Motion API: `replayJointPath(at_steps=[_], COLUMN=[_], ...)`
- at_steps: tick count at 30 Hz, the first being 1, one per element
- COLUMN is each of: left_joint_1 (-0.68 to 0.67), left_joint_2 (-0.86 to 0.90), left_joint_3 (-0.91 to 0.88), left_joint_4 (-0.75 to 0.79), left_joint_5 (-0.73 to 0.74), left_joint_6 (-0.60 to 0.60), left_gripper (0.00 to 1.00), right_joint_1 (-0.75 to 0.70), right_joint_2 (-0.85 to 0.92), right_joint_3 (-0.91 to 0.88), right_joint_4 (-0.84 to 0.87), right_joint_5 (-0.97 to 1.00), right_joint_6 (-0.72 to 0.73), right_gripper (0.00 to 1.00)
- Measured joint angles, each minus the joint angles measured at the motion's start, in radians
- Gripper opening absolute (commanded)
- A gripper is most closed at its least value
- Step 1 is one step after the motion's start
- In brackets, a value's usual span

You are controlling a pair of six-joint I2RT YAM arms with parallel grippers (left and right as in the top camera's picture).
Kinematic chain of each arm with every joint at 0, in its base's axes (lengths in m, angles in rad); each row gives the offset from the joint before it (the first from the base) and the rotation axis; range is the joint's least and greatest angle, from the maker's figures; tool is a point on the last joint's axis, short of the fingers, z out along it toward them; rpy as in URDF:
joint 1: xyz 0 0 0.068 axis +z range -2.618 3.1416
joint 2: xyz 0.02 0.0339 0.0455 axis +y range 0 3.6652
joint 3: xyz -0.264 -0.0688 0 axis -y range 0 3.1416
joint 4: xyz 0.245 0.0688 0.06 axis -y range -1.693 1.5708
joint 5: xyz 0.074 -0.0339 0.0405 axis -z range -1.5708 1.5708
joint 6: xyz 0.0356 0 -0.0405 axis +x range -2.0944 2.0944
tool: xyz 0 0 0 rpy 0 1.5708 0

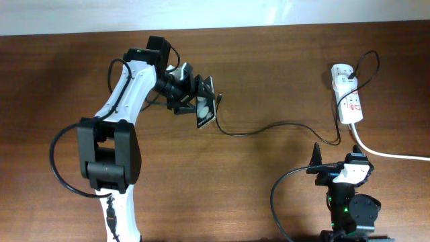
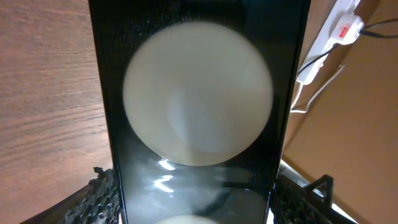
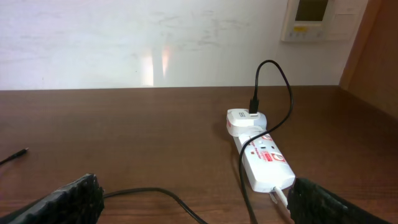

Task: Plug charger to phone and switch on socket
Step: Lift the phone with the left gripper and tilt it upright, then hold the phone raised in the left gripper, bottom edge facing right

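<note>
My left gripper point(image 1: 196, 102) is shut on the phone point(image 1: 205, 107) and holds it well above the table at the back centre. In the left wrist view the phone's glossy black screen point(image 2: 199, 93) fills the frame between the two fingers point(image 2: 93, 199) and shows white round shapes. The charger's thin black cable point(image 1: 289, 124) runs from the white socket point(image 1: 349, 101) across the table. Its tip point(image 1: 219, 99) lies free just right of the phone. My right gripper point(image 1: 336, 163) is open near the front right, and the socket point(image 3: 264, 163) lies ahead of it.
A white adapter point(image 3: 245, 118) is plugged into the socket's far end. The socket's thick white cord point(image 1: 390, 153) runs off to the right edge. The charger cable point(image 3: 155, 193) crosses the table between my right fingers. A white wall borders the back of the table.
</note>
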Motion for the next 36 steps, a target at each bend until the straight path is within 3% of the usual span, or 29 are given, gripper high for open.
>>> replayJointPath(at_steps=[4, 10, 12, 19, 36], left_joint_1=[0.0, 0.0, 0.0, 0.0, 0.0], left_joint_2=[0.0, 0.0, 0.0, 0.0, 0.0], left_joint_3=[0.0, 0.0, 0.0, 0.0, 0.0], left_joint_4=[0.0, 0.0, 0.0, 0.0, 0.0], left_joint_5=[0.017, 0.063, 0.071, 0.086, 0.181], left_joint_6=[-0.05, -0.103, -0.129, -0.22, -0.239], left_gripper=[0.41, 0.2, 0.19, 0.0, 0.0], right_joint_1=[0.0, 0.0, 0.0, 0.0, 0.0], right_joint_2=[0.0, 0.0, 0.0, 0.0, 0.0], right_joint_3=[0.0, 0.0, 0.0, 0.0, 0.0], right_joint_4=[0.0, 0.0, 0.0, 0.0, 0.0], right_joint_5=[0.0, 0.0, 0.0, 0.0, 0.0], right_joint_6=[0.0, 0.0, 0.0, 0.0, 0.0], right_gripper=[0.99, 0.99, 0.99, 0.99, 0.99])
